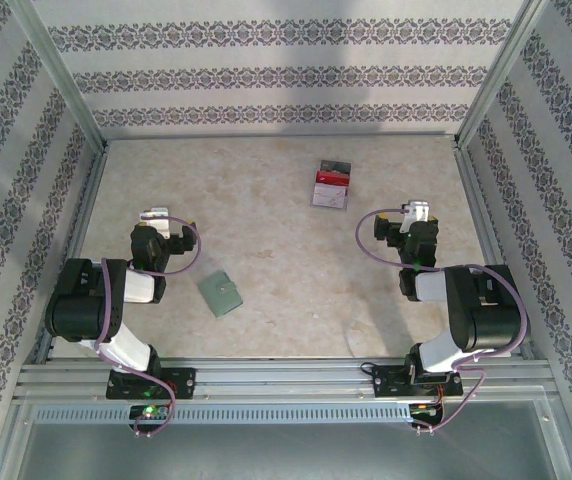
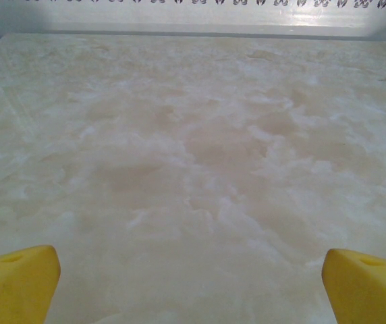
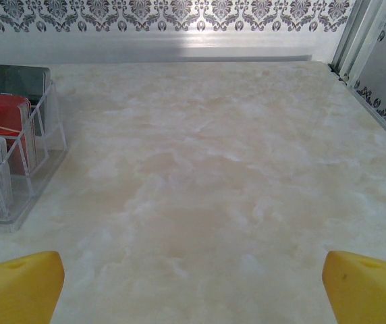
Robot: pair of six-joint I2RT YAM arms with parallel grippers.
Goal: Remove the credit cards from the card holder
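The card holder (image 1: pixel 221 294) lies shut on the marble table, a small grey-green wallet just right of my left arm. The credit cards are hidden from view. My left gripper (image 1: pixel 155 216) hovers behind and to the left of the holder, apart from it. Its yellow fingers (image 2: pixel 17 283) stand wide open over bare table. My right gripper (image 1: pixel 418 212) is at the right side of the table, far from the holder. In the right wrist view its fingers (image 3: pixel 365 287) are also spread open with nothing between them.
A clear plastic rack (image 1: pixel 331 184) with red, grey and white cards stands at the back centre; in the right wrist view the rack (image 3: pixel 41 172) is at the left edge. Aluminium rails and patterned walls close in the table (image 1: pixel 286 230) on three sides.
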